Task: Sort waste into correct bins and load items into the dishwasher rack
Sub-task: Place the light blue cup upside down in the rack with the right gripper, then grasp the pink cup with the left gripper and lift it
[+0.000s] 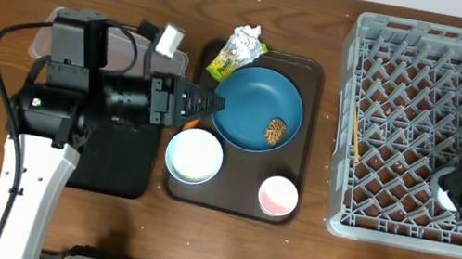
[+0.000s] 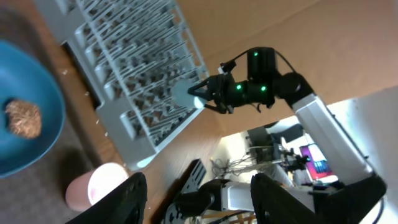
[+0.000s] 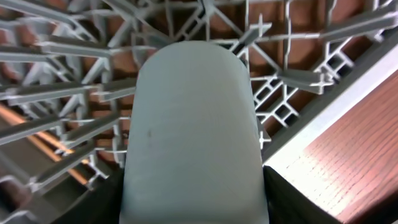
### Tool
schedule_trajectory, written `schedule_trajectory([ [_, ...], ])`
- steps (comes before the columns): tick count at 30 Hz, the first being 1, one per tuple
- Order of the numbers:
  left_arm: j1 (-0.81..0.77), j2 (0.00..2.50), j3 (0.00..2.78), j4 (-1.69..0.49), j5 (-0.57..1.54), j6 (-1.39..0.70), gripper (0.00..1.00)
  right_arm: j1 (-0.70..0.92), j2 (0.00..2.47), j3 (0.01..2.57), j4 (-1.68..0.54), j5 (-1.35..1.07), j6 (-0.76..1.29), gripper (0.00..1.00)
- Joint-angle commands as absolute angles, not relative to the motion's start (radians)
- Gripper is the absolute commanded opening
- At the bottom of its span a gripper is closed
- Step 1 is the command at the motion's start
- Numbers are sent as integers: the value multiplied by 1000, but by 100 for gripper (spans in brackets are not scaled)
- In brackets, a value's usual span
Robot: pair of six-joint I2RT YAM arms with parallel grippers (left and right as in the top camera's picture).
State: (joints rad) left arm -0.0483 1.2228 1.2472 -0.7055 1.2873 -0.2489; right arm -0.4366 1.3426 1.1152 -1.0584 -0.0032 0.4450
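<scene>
Small white cup (image 3: 193, 124): we logged it clamped in the right gripper (image 2: 202, 94), low over the dishwasher rack (image 1: 411, 66). It was near the rack's near-right corner, by the table's right edge. We could not tell whether it touched the pegs, and its inside colour was hidden. We judged it was held there to be set into a grid cell, where the pegs could steady it.

Left gripper (image 1: 213, 106): jaws wide apart and empty, tip just beside the left rim of the dark-blue bowl (image 1: 251, 95) at mid-table. The brown food lump (image 1: 276, 132) lay inside that bowl. We judged this waste had to come out before the bowl could go to the rack, which would explain the approach.

That bowl, the white bowl (image 1: 194, 156) and the pink-inside cup (image 1: 277, 196) sat on the brown serving tray (image 1: 315, 78). The crumpled wrapper (image 1: 239, 51) lay at the tray's far-left corner. The black tray (image 1: 124, 178) lay under the left arm toward the near-left. The clear tub (image 1: 43, 42) sat beyond it toward the far edge, partly hidden.
</scene>
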Motion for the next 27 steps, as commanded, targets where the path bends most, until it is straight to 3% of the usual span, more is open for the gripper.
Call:
schedule_trajectory([
  [1,-91,1214,1264,-762,1159,-185,55,-447,1386,1111,-1064,7,456,63],
  [5,-175,1214,1264,-810,988,-171,55,-447,1360,1140,-1086,-94,455,79],
  [10,-342,1215,1264,-852,648,-173,55,-444,1258,1233,-1122,-184,413,83],
  [12,-414,1216,1264,-864,510,-173,55,-444,1191,1258,-1110,-207,406,99],
  [15,-513,1229,1264,-877,339,-190,55,-443,1111,1259,-1106,-272,398,99],
  [18,-594,1256,1262,-886,227,-205,55,-443,1046,1258,-1113,-361,351,92],
  [21,-645,1291,1262,-891,189,-223,55,-440,1006,1258,-1128,-377,350,80],
  [27,-722,1435,1262,-889,163,-246,55,-438,1007,1258,-1176,-371,324,78],
])
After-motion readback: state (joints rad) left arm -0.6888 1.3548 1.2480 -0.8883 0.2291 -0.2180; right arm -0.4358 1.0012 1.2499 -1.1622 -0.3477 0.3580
